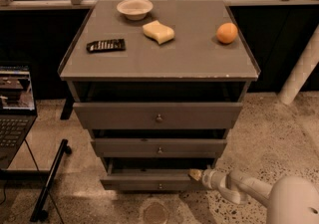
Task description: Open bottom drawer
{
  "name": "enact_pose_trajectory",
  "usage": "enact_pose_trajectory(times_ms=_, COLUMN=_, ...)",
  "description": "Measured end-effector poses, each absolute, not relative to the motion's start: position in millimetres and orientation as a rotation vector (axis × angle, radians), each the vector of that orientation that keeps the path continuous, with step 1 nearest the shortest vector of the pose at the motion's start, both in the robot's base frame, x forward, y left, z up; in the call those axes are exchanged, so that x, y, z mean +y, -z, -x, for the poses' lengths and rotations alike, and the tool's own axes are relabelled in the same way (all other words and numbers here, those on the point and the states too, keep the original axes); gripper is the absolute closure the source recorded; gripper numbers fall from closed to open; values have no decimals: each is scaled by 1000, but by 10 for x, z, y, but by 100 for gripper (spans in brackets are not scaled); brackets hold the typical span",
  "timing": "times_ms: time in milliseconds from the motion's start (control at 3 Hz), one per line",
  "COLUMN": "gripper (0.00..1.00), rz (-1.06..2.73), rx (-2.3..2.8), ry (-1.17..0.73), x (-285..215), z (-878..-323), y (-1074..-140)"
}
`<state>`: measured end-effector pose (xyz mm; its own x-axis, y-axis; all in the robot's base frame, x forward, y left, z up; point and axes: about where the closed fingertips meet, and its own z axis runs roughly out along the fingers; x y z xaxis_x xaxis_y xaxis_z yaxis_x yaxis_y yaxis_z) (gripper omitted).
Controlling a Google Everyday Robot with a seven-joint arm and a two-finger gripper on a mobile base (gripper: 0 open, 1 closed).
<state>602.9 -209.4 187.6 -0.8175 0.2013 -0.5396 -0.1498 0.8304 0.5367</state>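
Observation:
The bottom drawer (149, 182) is the slimmest grey front of three, low on the cabinet, with a tiny round knob (160, 186) at its centre. It stands pulled out a little, with a dark gap above its front. My gripper (195, 173) reaches in from the lower right on a white arm (249, 188). Its tip rests at the top right edge of the bottom drawer's front, right of the knob.
The middle drawer (159, 147) and the wide top drawer (158, 114) sit above. On the cabinet top (199, 58) lie a white bowl (134, 7), a yellow sponge (158, 32), an orange (227, 33) and a black remote (105, 45). A laptop (15, 103) stands at left, a white post (301, 68) at right.

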Motion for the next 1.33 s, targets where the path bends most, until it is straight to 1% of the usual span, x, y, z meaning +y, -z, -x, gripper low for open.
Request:
enact_pose_trajectory(times_ms=1000, gripper=100, rz=-80, rx=2425, ry=-795, x=-2163, z=-5908, y=-1928)
enact_pose_trajectory(times_ms=1333, gripper=100, rz=-112, rx=2434, ry=-840, x=-2249, z=-5757, y=-1919)
